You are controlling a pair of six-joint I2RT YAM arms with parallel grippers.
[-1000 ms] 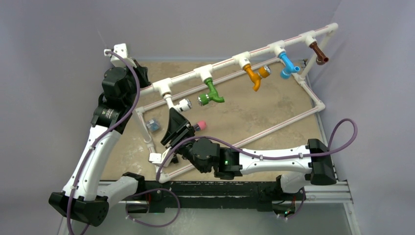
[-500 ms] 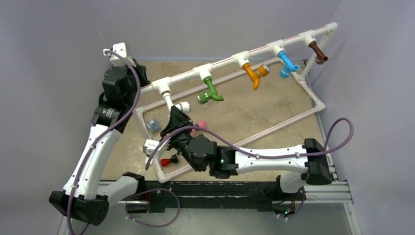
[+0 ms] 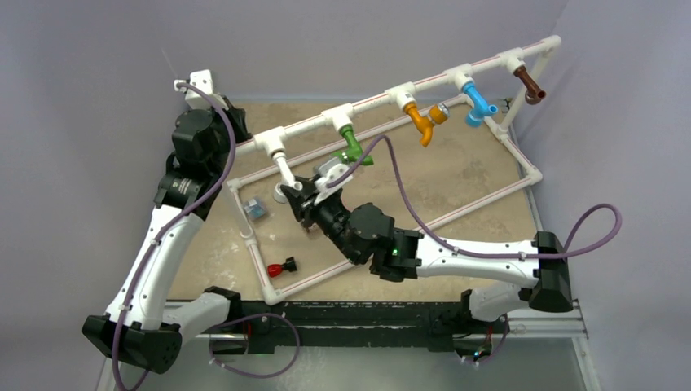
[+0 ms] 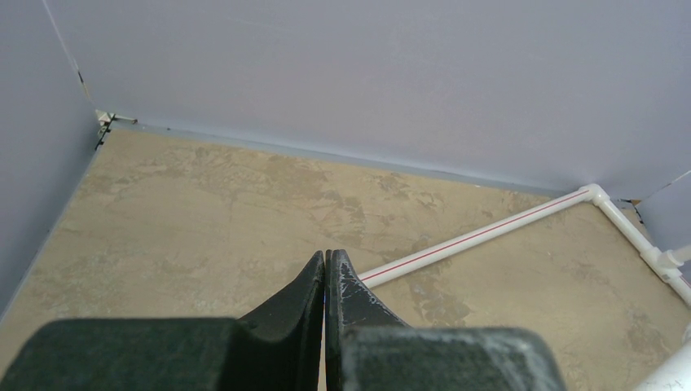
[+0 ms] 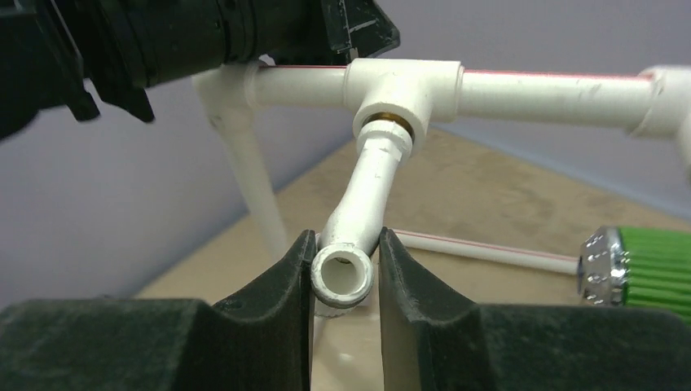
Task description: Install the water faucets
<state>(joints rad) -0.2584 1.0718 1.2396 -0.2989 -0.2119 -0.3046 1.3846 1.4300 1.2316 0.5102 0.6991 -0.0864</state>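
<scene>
Five water faucets hang from the raised white pipe frame [image 3: 383,98]: white [image 3: 285,171], green [image 3: 352,149], orange [image 3: 421,122], blue [image 3: 478,106], brown [image 3: 530,85]. My right gripper [image 3: 295,195] is at the white faucet's lower end. In the right wrist view the white faucet [image 5: 367,195] hangs from its T-fitting [image 5: 403,85], and its round spout mouth sits between the fingers of my right gripper [image 5: 346,261], with the left pad touching and the right pad close against it. My left gripper [image 4: 326,257] is shut and empty, held high at the back left [image 3: 235,116].
A small red piece [image 3: 281,266] lies inside the frame's near-left corner, and a small blue piece [image 3: 257,209] lies beside the left pipe. The green faucet's knob [image 5: 607,262] is just right of my right gripper. The left arm's wrist [image 5: 204,32] hangs close above the T-fitting.
My right gripper has stayed at the white faucet while its wrist has turned. The red piece is uncovered, and the pink-capped cylinder no longer shows. The left arm has not moved.
</scene>
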